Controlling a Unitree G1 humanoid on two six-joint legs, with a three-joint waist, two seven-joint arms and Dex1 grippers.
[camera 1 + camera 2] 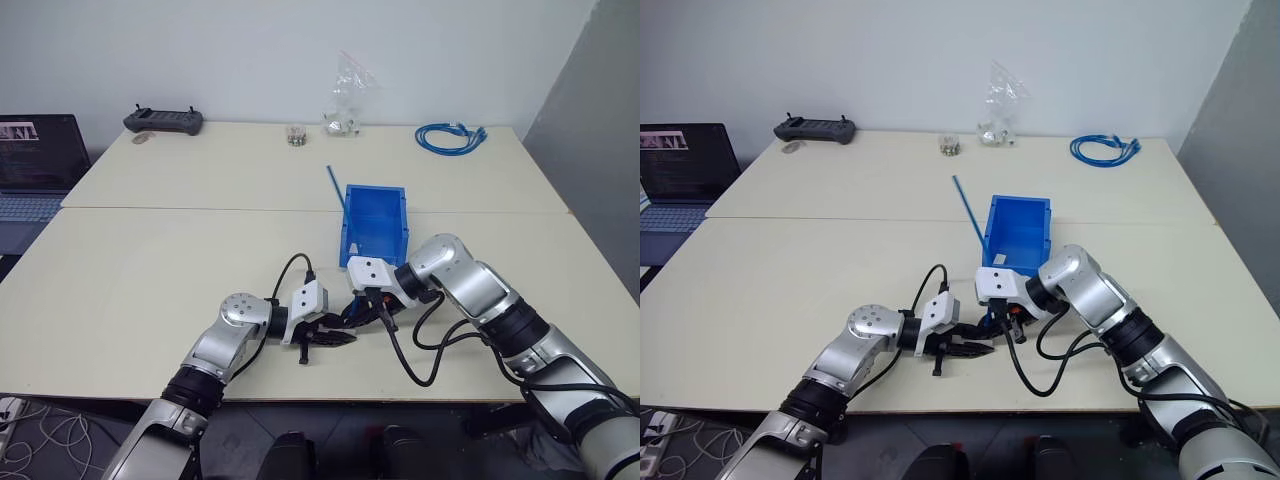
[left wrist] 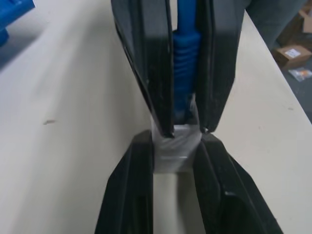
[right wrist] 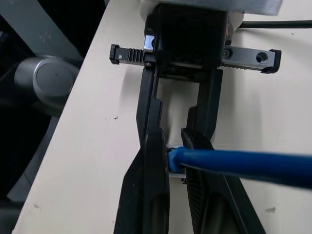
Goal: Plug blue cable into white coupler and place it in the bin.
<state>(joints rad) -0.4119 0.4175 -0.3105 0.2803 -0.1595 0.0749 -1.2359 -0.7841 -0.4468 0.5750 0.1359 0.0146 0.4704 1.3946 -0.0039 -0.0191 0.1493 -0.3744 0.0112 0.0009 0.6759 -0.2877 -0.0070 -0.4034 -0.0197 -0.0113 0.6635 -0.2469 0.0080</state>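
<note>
Thin bright-blue cable (image 2: 184,53) getting pinched in the right gripper (image 2: 187,127), left gripper (image 2: 176,146) clamping the tiny white coupler block (image 2: 176,146) close up, head cameras showing the open blue plastic bin (image 1: 375,222) sitting just behind.

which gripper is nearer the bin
Right. The right gripper sits just in front of the bin, holding the blue cable; the left gripper is farther away.

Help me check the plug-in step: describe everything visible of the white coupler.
The white coupler is a small, pale, plastic-looking block pinched between the left gripper's black fingers, above the table. The blue cable's ribbed plug end, clamped by the right gripper, meets its far end. How deep the plug sits cannot be told.
</note>
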